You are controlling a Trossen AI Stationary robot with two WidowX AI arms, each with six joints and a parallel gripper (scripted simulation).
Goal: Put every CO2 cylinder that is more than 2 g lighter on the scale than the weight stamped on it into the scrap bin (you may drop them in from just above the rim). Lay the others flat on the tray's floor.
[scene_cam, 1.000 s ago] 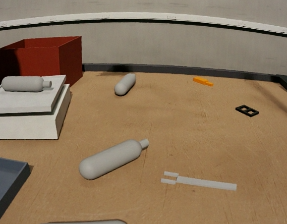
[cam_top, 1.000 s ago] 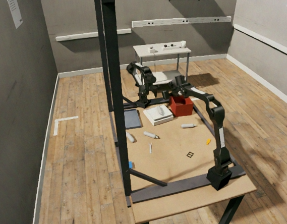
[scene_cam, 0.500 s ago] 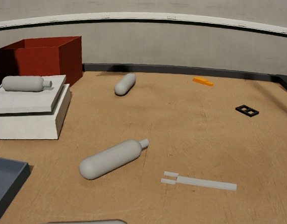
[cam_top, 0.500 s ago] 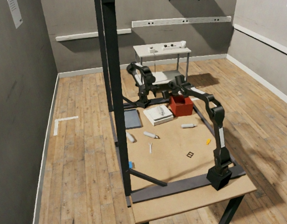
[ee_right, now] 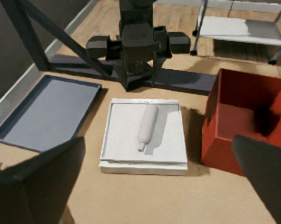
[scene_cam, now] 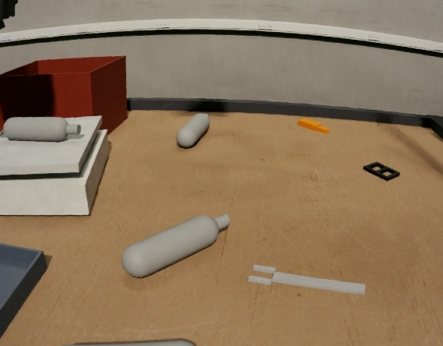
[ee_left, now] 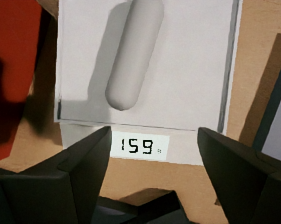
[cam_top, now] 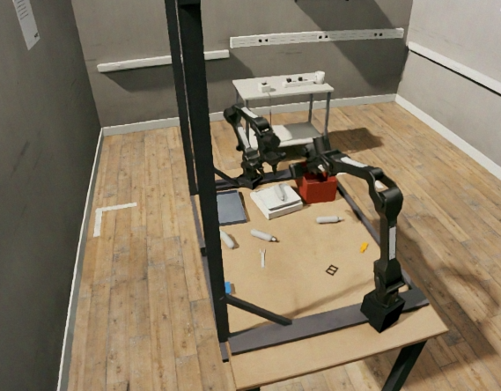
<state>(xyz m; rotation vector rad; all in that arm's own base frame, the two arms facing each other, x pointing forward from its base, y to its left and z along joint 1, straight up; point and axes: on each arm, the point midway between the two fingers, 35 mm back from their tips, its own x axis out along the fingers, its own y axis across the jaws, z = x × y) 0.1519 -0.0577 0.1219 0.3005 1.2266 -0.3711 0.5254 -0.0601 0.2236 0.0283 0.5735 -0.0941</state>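
Observation:
A grey CO2 cylinder lies on the white scale, whose display reads 159. My left gripper hangs above the scale's display edge, partly open, with nothing between its fingers. My right gripper is wide open and empty, beside the red scrap bin. The blue-grey tray lies empty on the scale's other side. Three more cylinders lie on the table: one, another, and a third.
A small white wrench, an orange piece, a black frame and a blue block lie on the table. A dark post and dark rails border the work area.

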